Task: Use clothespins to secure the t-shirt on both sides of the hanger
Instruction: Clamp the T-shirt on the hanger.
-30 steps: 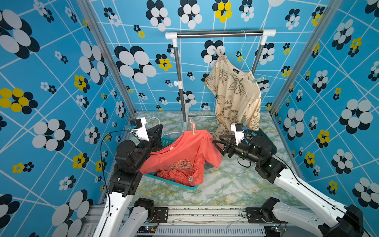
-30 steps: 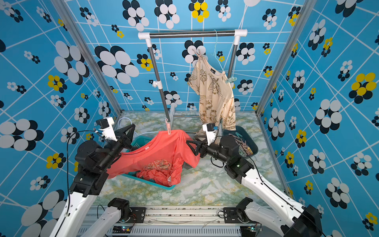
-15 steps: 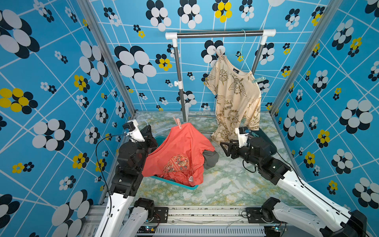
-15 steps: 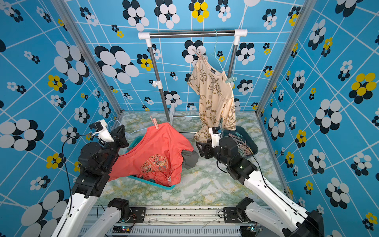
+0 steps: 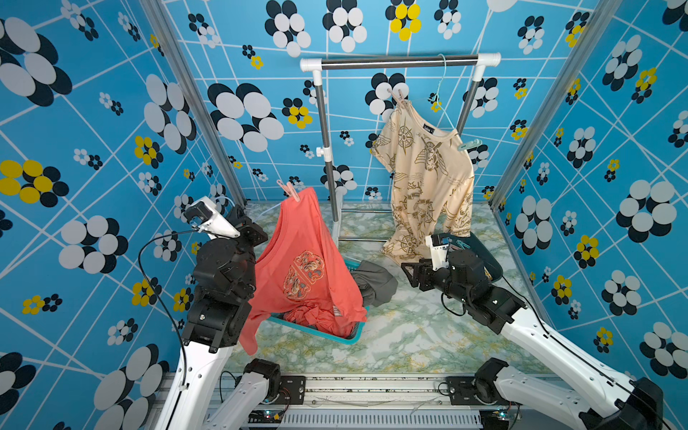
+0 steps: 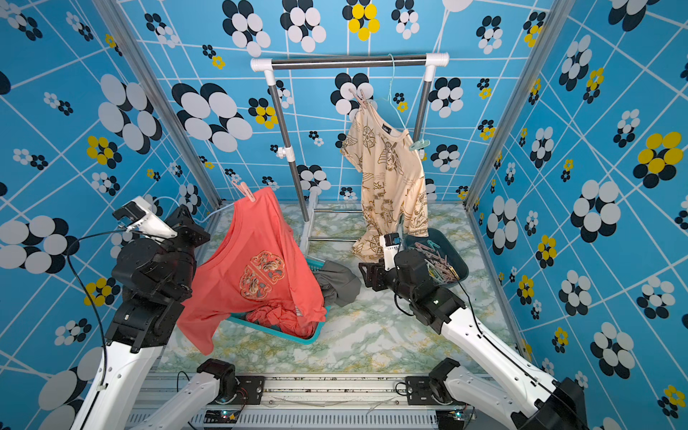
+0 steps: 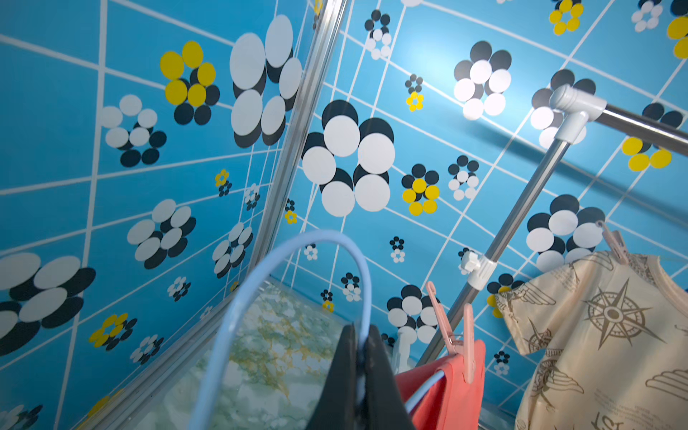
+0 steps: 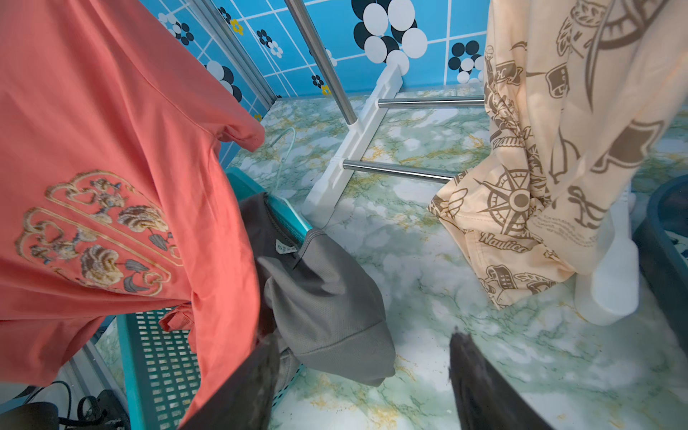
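Note:
A coral t-shirt [image 5: 305, 260] hangs on a light blue hanger [image 7: 298, 253] that tilts steeply, one shoulder high. A pink clothespin [image 5: 288, 190] clips that high shoulder to the hanger, and the left wrist view shows the same clothespin [image 7: 459, 335]. My left gripper [image 7: 360, 357] is shut on the hanger at the base of its hook. The shirt's other shoulder droops low beside my left arm, with no clip visible there. My right gripper [image 8: 364, 337] is open and empty, low over the floor beside the shirt [image 6: 253, 260]. More clothespins [image 6: 435, 262] lie in a dark bin behind my right wrist.
A metal rack [image 5: 398, 62] stands at the back with a cream printed t-shirt [image 5: 428, 178] clipped on its own hanger. A teal basket [image 5: 350, 337] with coral cloth sits under the coral shirt. A grey garment [image 5: 374, 284] spills over its rim toward my right gripper.
My right gripper has pulled back rightward from the shirt's sleeve. The left arm has turned the hanger so the pinned shoulder points up and the shirt hangs narrower.

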